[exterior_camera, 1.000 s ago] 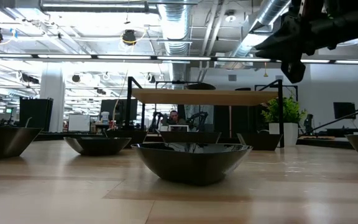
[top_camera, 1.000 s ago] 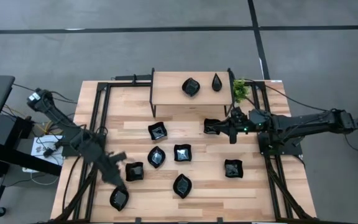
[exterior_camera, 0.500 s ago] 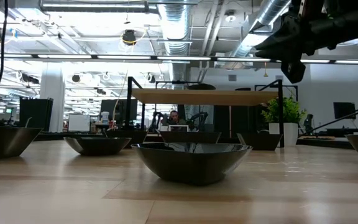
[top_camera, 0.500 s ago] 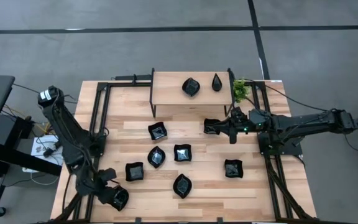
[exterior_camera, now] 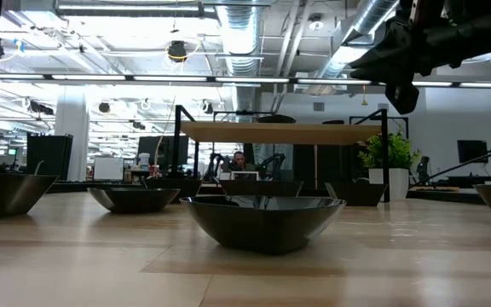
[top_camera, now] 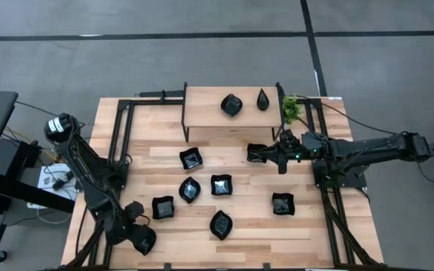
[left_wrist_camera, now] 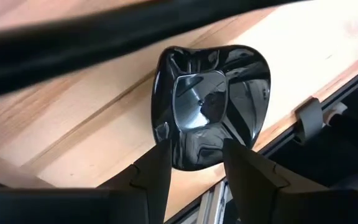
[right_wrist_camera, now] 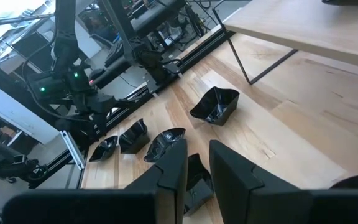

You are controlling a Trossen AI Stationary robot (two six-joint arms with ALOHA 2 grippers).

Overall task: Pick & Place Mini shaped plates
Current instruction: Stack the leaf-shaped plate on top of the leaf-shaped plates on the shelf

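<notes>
The left hand (left_wrist_camera: pixel 194 165) has swung down to the leaf-shaped plate (top_camera: pixel 146 239) at the surface's seven o'clock corner, fingers apart straddling its rim, seemingly readying a grasp; the right hand (top_camera: pixel 266 154), empty, is waiting.

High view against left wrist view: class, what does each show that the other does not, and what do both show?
Only the high view shows the raised shelf carrying two dishes, the green plant, and the right pincer empty above a square plate.

Only the left wrist view shows the open fingers straddling the near rim.

Both show the left pincer at the corner plate by the table edge.
</notes>
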